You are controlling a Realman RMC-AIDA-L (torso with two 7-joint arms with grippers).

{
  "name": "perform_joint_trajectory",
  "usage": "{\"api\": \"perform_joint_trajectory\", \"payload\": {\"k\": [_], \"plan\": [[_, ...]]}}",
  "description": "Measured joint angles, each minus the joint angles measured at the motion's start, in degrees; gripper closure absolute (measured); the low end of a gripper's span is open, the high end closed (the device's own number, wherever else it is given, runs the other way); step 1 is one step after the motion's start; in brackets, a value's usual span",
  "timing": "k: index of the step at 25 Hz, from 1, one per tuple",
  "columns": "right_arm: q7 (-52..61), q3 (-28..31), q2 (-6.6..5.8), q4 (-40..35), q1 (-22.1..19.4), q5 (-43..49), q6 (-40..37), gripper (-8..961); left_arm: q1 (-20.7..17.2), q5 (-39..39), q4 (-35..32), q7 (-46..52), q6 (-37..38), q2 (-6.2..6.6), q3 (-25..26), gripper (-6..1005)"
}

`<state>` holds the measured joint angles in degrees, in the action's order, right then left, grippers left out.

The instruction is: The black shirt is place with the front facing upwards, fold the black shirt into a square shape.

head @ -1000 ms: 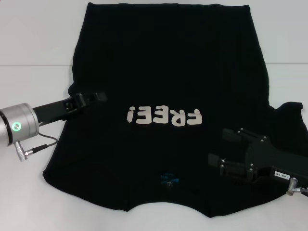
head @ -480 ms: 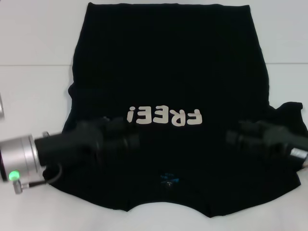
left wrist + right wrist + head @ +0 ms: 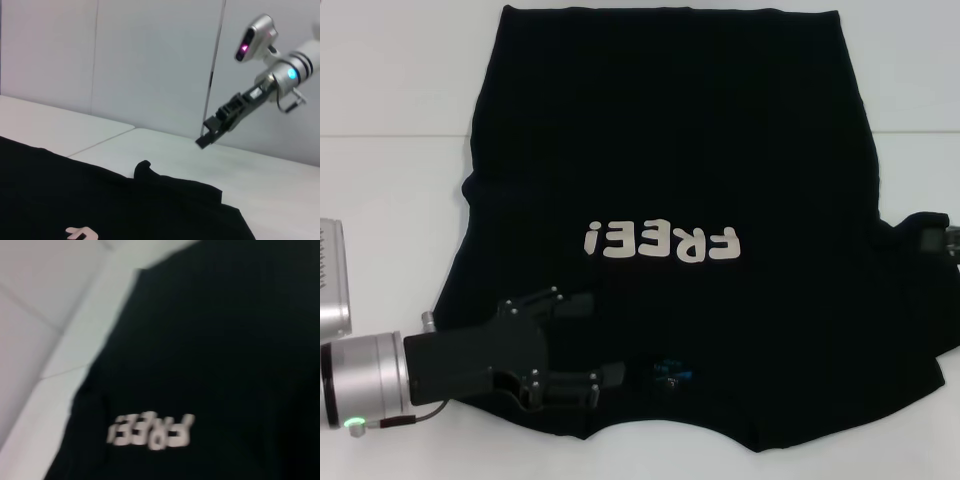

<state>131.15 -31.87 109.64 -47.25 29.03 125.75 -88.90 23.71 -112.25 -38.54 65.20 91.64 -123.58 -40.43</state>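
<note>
The black shirt (image 3: 670, 150) lies flat on the white table, front up, its cream "FREE!" lettering (image 3: 660, 242) upside down in the head view and its blue neck label (image 3: 672, 372) near the front edge. My left gripper (image 3: 595, 338) hovers open over the shirt's near left part, just left of the label, with nothing between its fingers. Only a small part of my right gripper (image 3: 938, 240) shows at the right edge, beside the shirt's outspread sleeve (image 3: 915, 300). In the left wrist view the right gripper (image 3: 212, 131) hangs in the air well above the shirt (image 3: 100, 200).
Bare white table (image 3: 390, 200) surrounds the shirt on the left and far sides. A seam line (image 3: 380, 135) crosses the table top. A pale wall (image 3: 150, 65) stands behind the table.
My left gripper has swung from the shirt's left edge to its near left part by the neck. My right gripper has pulled away from the right shoulder to the right edge, raised.
</note>
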Motion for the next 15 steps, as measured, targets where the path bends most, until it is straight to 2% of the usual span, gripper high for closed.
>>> {"api": "perform_joint_trajectory", "payload": {"k": [2, 7, 10, 15], "plan": [[5.97, 0.45, -1.13, -3.14, 0.45, 3.21, -0.95, 38, -0.15, -0.2, 0.02, -0.37, 0.05, 0.08, -0.06, 50], [15.18, 2.15, -1.51, -10.97, 2.16, 16.85, -2.49, 39, -0.49, -0.52, 0.13, -0.72, 0.14, 0.27, -0.11, 51], [15.78, 3.15, -1.31, -10.61, 3.18, 22.16, -3.69, 39, -0.8, -0.54, 0.13, -1.09, 0.16, 0.27, -0.13, 51], [15.6, 3.16, -1.18, -8.03, 3.18, 23.8, -2.33, 39, -1.13, -0.54, 0.13, -1.99, 0.19, 0.05, 0.06, 51]]}}
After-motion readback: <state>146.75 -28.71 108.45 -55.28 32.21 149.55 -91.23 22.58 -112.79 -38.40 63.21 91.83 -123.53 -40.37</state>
